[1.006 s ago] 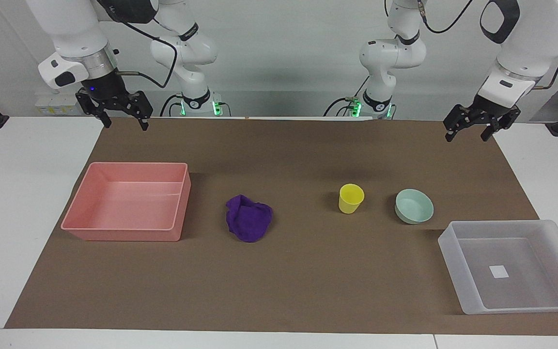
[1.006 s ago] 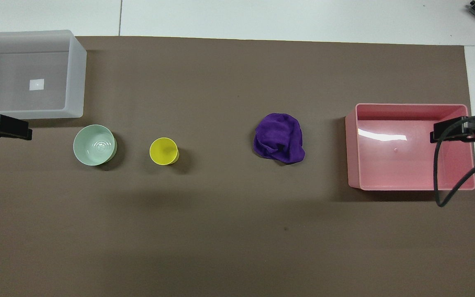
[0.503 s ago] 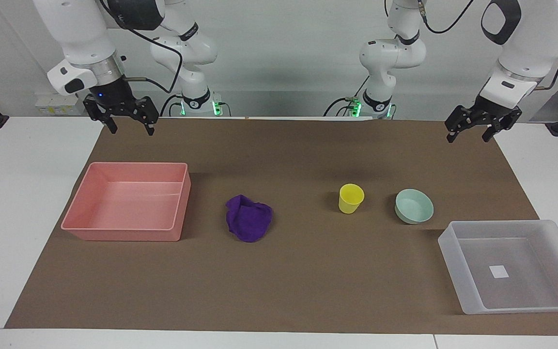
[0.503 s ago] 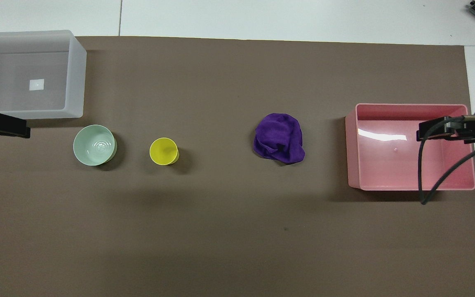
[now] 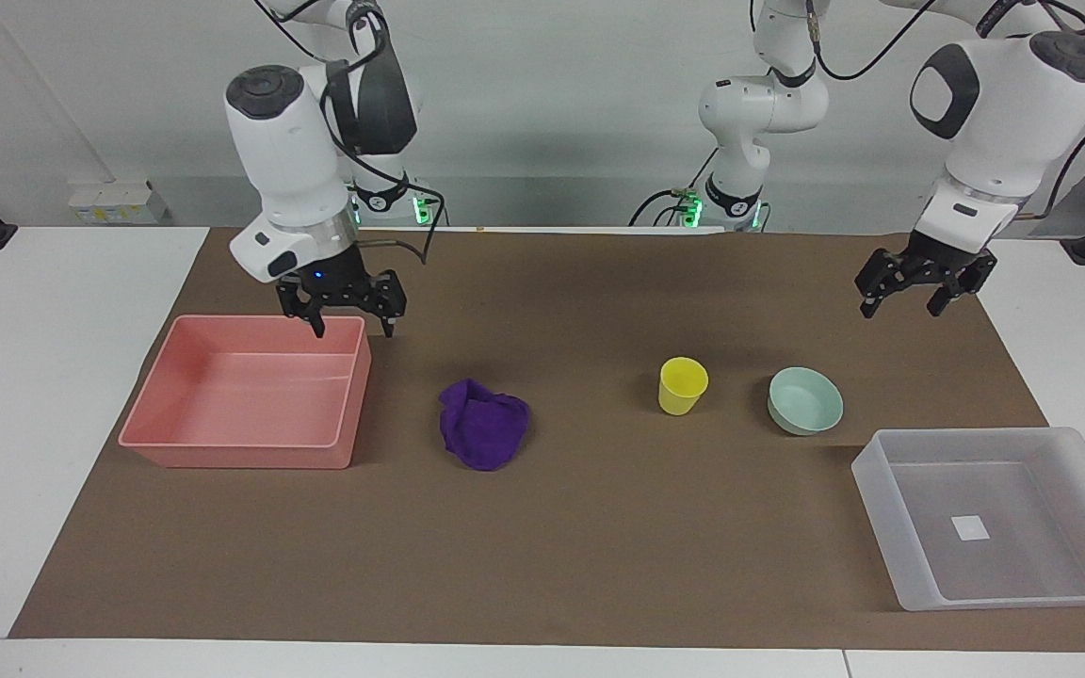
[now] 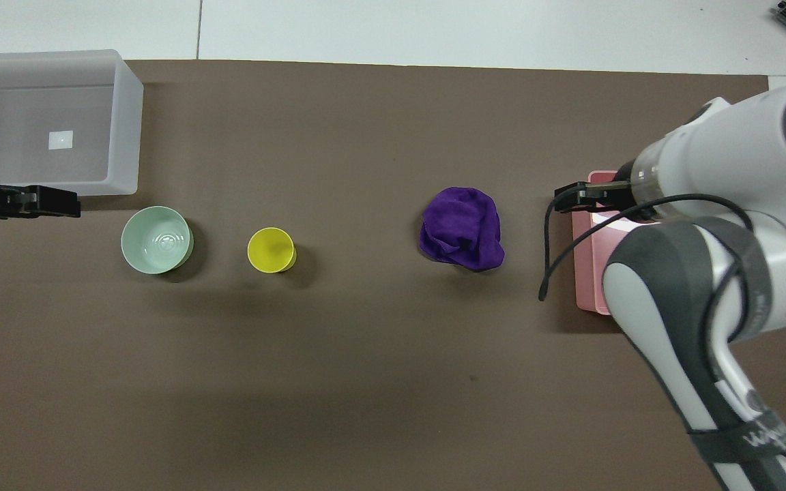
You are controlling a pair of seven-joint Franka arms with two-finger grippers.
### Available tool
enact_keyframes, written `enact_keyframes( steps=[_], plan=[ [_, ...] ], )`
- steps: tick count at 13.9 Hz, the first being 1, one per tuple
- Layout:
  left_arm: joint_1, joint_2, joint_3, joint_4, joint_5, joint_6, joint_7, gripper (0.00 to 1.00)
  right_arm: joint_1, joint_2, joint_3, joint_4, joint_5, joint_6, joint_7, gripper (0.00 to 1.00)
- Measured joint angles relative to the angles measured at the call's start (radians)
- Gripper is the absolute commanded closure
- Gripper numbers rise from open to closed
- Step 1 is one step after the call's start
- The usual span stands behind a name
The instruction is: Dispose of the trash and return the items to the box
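Note:
The purple cloth wad (image 5: 484, 424) lies on the brown mat beside the pink tray; it also shows in the overhead view (image 6: 462, 228). The yellow cup (image 5: 683, 384) (image 6: 271, 250) and the mint-green bowl (image 5: 805, 400) (image 6: 157, 239) stand upright side by side toward the left arm's end. The frosted white box (image 5: 877, 513) (image 6: 130, 129) is beside the bowl and holds nothing. My right gripper (image 5: 354, 330) (image 6: 567, 198) is open and empty over the pink tray's corner nearest the cloth. My left gripper (image 5: 898, 309) (image 6: 69, 203) is open and empty in the air over the mat near the bowl.
The pink tray (image 5: 241, 457) stands at the right arm's end of the mat; the right arm covers most of it in the overhead view (image 6: 587, 273). The brown mat (image 5: 599, 527) covers the white table.
The right gripper has come down and moved from over the tray's far side to over the pink tray's corner toward the cloth. The left gripper has lowered and moved slightly toward the bowl.

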Motion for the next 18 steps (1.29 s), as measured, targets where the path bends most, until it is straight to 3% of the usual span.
enact_keyframes(
  steps=[4,8,12,13,14,15,16,18],
  plan=[
    [0.018,0.026,0.0,-0.17,0.0,0.233,0.001,0.0,0.106,0.138,0.002,-0.03,0.0,0.226,0.075,0.0],
    [0.022,0.096,0.0,-0.27,0.0,0.426,0.002,0.0,0.166,0.262,0.002,-0.034,0.0,0.341,0.075,0.0],
    [0.022,0.157,-0.003,-0.306,0.0,0.493,0.004,0.02,0.182,0.333,-0.001,-0.049,-0.002,0.432,0.034,0.0],
    [0.022,0.172,-0.005,-0.308,0.0,0.505,0.004,0.09,0.18,0.333,-0.003,-0.059,-0.002,0.436,0.025,0.24],
    [0.022,0.187,-0.006,-0.31,0.0,0.511,0.005,0.24,0.178,0.332,-0.003,-0.068,-0.002,0.442,0.018,0.71],
    [0.022,0.2,-0.007,-0.314,0.0,0.519,0.005,0.56,0.177,0.332,-0.003,-0.073,-0.002,0.442,0.017,1.0],
    [0.022,0.21,-0.008,-0.319,0.0,0.529,0.006,0.99,0.177,0.332,-0.004,-0.076,-0.002,0.442,0.017,1.0],
    [0.022,0.219,-0.011,-0.323,0.0,0.537,0.007,1.0,0.177,0.329,-0.004,-0.079,-0.002,0.434,0.017,1.0]
  ],
)
